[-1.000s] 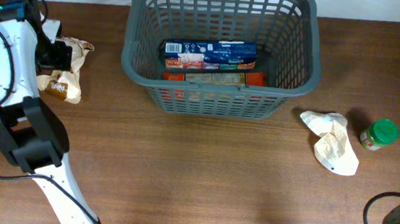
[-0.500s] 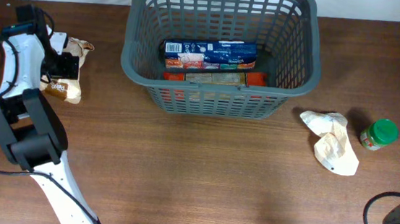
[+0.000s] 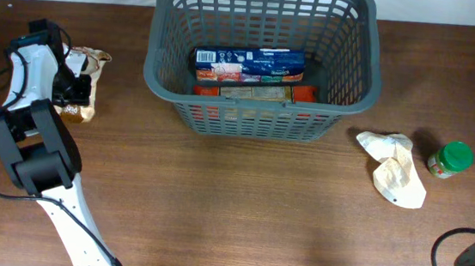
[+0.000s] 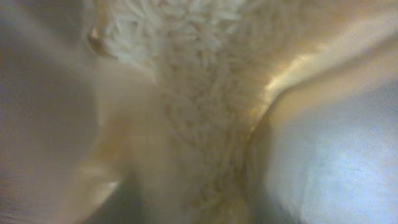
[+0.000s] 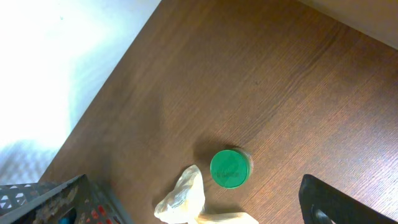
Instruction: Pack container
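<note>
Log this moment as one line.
left hand: at rice bag, grip unclear | right hand: open, empty | container: boxes inside | outside: green-lidded jar, crumpled wrapper

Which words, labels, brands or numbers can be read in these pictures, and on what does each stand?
None can be read as text.
Blue box in the basket: white print, too small.
Red packets next to it: print too small.
Rice bag: brown label, blurred.
Green jar lid: no legible marks.
Crumpled pale bag: any print too small.
</note>
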Robot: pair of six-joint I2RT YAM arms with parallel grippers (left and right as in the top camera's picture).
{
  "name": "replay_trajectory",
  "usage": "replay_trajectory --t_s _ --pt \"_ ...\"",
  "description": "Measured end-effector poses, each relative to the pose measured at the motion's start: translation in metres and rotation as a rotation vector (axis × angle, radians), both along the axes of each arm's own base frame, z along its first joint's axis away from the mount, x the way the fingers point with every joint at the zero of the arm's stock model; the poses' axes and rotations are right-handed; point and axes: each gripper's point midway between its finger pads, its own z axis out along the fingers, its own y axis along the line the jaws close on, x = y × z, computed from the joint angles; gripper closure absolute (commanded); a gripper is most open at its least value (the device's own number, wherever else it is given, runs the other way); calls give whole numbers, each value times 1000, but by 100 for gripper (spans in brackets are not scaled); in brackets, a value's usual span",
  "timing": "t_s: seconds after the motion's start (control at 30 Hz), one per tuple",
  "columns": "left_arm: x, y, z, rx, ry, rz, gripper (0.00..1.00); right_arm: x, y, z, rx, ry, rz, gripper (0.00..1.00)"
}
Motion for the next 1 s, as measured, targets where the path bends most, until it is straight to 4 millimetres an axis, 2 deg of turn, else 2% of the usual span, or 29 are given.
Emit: replay_trajectory --t_s 0.3,0.47,0.53,0.63,0.7,0.77,0.8,0.9,1.0 --pt "-18 -1 1 6 75 26 98 0 0 0 0 0 1 1" --pt "-19 -2 3 4 78 46 98 0 0 0 -1 0 1 1" --pt "-20 -2 6 4 76 47 98 0 0 0 0 0 0 1" --pt "-18 -2 23 8 46 47 98 0 0 0 0 0 1 1" --pt "-13 -1 50 27 -16 47 98 0 0 0 0 0 1 1" --pt "-4 2 92 63 -123 49 98 0 0 0 0 0 1 1" --pt "0 4 119 85 -191 49 98 0 0 0 0 0 1 1" --pt "2 -1 226 149 -456 43 98 0 0 0 -1 0 1 1" --pt "-15 -13 312 191 -665 27 98 0 0 0 -1 0 1 1"
